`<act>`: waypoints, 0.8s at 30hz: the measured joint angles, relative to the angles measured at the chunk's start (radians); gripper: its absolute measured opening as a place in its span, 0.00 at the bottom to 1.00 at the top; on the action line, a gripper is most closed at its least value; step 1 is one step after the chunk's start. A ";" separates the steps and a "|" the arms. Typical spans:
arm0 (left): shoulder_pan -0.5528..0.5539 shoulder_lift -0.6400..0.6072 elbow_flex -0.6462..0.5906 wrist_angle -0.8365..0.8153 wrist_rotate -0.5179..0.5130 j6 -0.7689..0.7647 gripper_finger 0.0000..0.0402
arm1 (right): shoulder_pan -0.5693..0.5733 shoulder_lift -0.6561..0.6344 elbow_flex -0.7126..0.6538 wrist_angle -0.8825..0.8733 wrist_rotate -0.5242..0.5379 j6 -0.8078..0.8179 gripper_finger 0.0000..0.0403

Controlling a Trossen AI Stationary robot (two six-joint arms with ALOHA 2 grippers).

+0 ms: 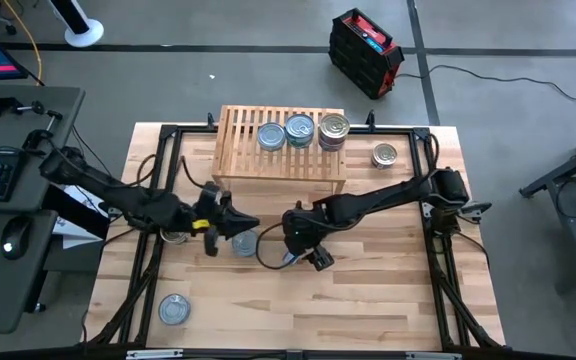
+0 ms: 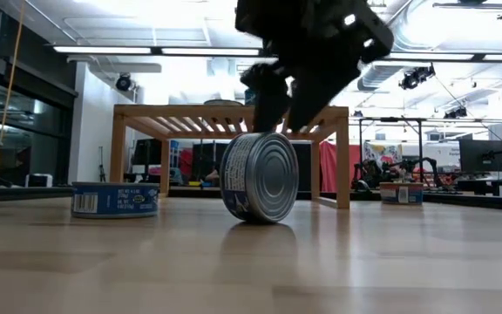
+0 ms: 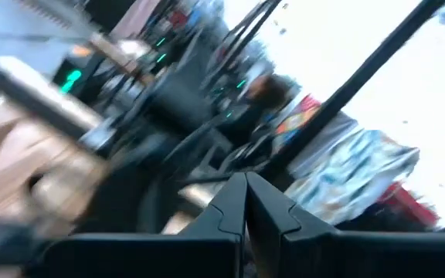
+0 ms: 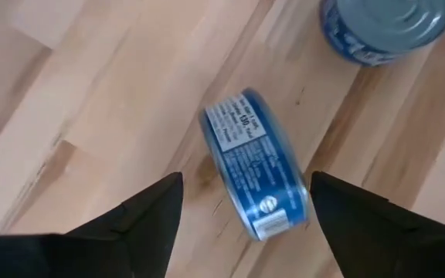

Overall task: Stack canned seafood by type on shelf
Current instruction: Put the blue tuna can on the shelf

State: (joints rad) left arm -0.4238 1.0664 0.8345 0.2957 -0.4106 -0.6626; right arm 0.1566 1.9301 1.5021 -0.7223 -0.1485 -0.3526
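Hovering open-jawed above a blue tin [image 4: 255,164] that stands on edge on the table [image 1: 388,290], the right gripper [image 4: 246,202] straddles it without touching, likely to regrasp. Left gripper [image 3: 246,202], pressed shut, moves high above the table. Nothing blocks the shelf [image 1: 236,150], which bears three stacks.

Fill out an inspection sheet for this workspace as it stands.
Surface: plank table, bare wood in front.
Job's things: shelf holds three can stacks; one blue can stands on edge; others lie flat.
Clutter: nothing seen.
Grippers: right gripper open above the on-edge can, not touching; left gripper shut, empty, high above the table.
Cables: yellow cord on floor.
Surroundings: red-black case, keyboard desk.
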 joint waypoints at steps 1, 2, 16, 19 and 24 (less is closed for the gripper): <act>-0.009 -0.001 0.000 0.038 0.000 0.011 0.00 | 0.000 0.009 0.000 0.000 0.002 -0.001 0.67; -0.013 -0.002 0.002 0.064 0.000 0.023 0.00 | 0.000 0.015 0.000 0.001 0.001 -0.003 0.67; -0.032 -0.090 0.002 0.144 0.000 0.180 0.00 | 0.004 0.072 0.003 0.050 0.035 0.059 0.59; -0.032 -0.151 0.001 0.051 0.000 0.191 0.00 | 0.013 0.072 0.028 0.053 0.055 0.080 0.46; -0.032 -0.259 0.002 -0.134 -0.009 0.183 0.00 | 0.040 0.074 0.129 0.027 0.143 0.107 0.28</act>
State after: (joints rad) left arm -0.4555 0.8078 0.8360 0.1617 -0.4192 -0.4797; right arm 0.1970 2.0037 1.6312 -0.6953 -0.0050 -0.2458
